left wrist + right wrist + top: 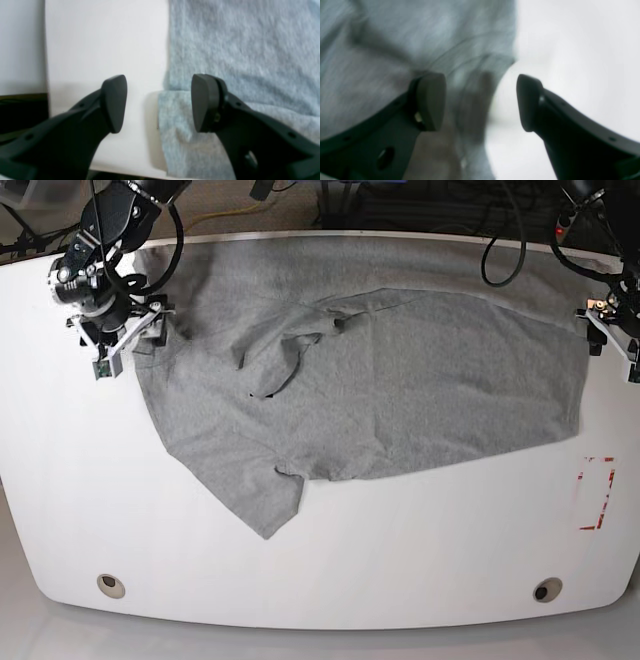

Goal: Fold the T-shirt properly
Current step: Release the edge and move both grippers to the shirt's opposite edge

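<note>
On the white table (pixel 330 560), the grey T-shirt (pixel 400 390) lies spread across the far half, partly folded: one layer doubled over w/ a rumpled sleeve bunched near centre-left and a pointed flap reaching toward the near edge. No lettering shows from the base view. Right gripper (pixel 112 338) sits at the shirt's edge on the base view's left; its wrist cam shows jaws spread wide, nothing between them, one fingertip (pixel 431 101) over blurred grey cloth, the other over bare table. Left gripper (pixel 158 103) is at the opposite edge of the shirt, base view's right, only part open and empty; in its wrist view the cloth edge runs between the pads, a folded hem layer under the one pad (pixel 203 102), bare white top under the other. Whether either tool touches the fabric can't be told. Other stuff: red tape marks (pixel 597 493) on the table near the base view's right edge, apart from the shirt; two round holes (pixel 111 585) near the front corners; black cables (pixel 500 250) hang behind the far edge.
</note>
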Controlling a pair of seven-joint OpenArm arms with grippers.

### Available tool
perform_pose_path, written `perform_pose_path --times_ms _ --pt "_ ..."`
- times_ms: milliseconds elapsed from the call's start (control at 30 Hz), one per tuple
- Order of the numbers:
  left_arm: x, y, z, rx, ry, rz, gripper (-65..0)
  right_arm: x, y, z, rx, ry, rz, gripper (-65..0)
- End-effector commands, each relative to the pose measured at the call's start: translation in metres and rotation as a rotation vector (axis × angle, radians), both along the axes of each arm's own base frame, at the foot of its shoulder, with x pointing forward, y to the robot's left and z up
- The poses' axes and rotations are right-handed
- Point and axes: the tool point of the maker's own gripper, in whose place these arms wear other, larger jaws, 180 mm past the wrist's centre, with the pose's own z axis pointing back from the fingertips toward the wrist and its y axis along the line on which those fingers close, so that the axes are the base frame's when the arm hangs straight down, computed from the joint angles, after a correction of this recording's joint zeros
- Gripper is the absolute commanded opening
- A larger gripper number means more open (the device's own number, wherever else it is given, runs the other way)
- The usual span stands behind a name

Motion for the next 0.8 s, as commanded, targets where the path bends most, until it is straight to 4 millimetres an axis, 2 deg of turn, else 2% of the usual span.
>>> perform_pose_path --times_ms 0,100,367,600,767 --pt "0.017 -0.005 0.009 -0.006 -0.044 -0.026 -27.8 0.021 -0.007 0.007 -0.018 -0.034 0.019 -22.7" --pt "0.029 -0.010 0.007 -0.030 -0.054 -0.037 -27.8 0.045 -0.016 0.011 -0.028 -0.040 0.025 -22.7" --pt "0.078 -0.027 0.013 -0.101 -0.119 -0.064 -27.8 0.100 -0.036 0.015 0.041 -0.080 0.008 -22.7" --pt "0.115 -0.026 0.016 -0.191 -0.209 0.010 -27.8 0.140 -0.026 -0.002 0.134 -0.088 0.061 -22.7" --pt "0.127 -0.031 0.010 -0.229 -0.259 0.023 -27.8 0.150 -0.021 -0.017 0.198 -0.086 0.054 -22.7"
